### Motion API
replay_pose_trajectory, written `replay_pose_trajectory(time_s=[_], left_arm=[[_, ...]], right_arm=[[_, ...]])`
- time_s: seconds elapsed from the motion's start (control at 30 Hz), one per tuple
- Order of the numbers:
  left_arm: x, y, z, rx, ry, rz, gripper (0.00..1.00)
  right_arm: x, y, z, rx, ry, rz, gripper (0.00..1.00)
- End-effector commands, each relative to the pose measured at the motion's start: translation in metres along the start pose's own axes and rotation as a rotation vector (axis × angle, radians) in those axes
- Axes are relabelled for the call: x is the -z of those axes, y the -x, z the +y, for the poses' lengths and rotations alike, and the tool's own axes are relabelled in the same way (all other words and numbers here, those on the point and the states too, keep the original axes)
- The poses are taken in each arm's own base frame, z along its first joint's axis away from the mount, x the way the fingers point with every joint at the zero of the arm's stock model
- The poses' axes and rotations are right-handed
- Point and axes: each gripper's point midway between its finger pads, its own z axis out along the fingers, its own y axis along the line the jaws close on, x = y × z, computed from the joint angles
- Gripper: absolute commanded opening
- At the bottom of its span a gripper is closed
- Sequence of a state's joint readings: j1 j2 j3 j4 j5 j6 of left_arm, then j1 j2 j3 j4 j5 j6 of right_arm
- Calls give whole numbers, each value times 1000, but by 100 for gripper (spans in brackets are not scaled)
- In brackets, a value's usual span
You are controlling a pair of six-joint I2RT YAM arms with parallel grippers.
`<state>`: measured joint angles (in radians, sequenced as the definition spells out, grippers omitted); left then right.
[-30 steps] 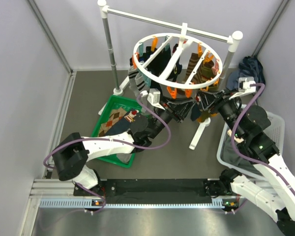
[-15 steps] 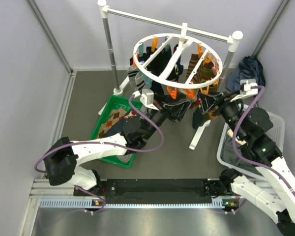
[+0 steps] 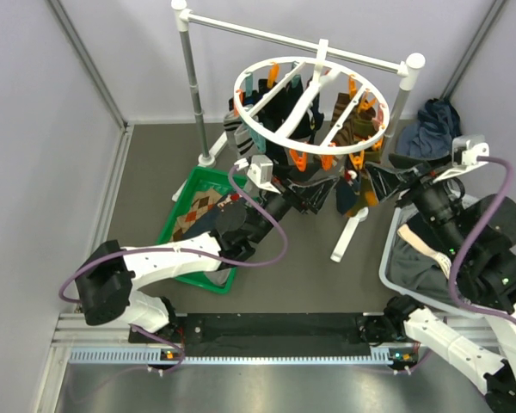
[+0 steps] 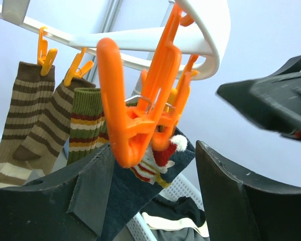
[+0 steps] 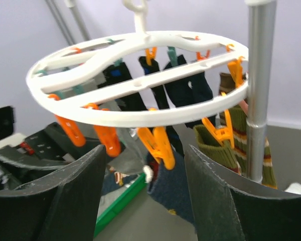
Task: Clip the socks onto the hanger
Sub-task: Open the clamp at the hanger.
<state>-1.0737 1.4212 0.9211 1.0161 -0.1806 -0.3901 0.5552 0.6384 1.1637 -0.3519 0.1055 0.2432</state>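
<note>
Many soft patterned socks [image 3: 279, 110] hang clipped on the white round plastic hanger [image 3: 238, 89]; others lie in the green plastic tray [image 3: 181, 203]. Left end effector [image 4: 154, 150] and right end effector [image 5: 145, 150] stand open, empty.

White shells and black joints on the left arm [image 3: 176, 256], low left of the hanger [image 3: 321, 62]; a purple cable loops along it. The right arm [image 3: 447, 331], low right, matches.

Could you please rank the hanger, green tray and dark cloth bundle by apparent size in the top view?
1. hanger, though raised nearer the camera
2. green tray, partly hidden
3. dark cloth bundle
</note>
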Motion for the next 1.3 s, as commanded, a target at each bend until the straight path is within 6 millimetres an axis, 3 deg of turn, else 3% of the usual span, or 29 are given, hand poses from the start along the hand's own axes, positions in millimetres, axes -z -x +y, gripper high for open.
replay_pose_trajectory(time_s=[0.0, 0.17, 0.53, 0.83, 1.03, 1.27], left_arm=[[-14, 22, -9, -7, -24, -67, 68], [-20, 22, -9, -11, -19, -72, 55], [-26, 19, -10, -18, -17, -64, 26], [-25, 3, -9, -76, 52, -15, 18], [-25, -11, -12, -159, 114, 19, 14], [-27, -28, -17, -230, 156, 63, 12]], right_arm=[[7, 14, 27, 49, 141, 34, 63], [4, 5, 56, 34, 296, 135, 63], [-8, -4, 63, 13, 323, 186, 63], [-17, -11, 60, -9, 307, 181, 61], [-24, -18, 45, -17, 221, 173, 54], [-28, -24, 41, -28, 199, 171, 47]])
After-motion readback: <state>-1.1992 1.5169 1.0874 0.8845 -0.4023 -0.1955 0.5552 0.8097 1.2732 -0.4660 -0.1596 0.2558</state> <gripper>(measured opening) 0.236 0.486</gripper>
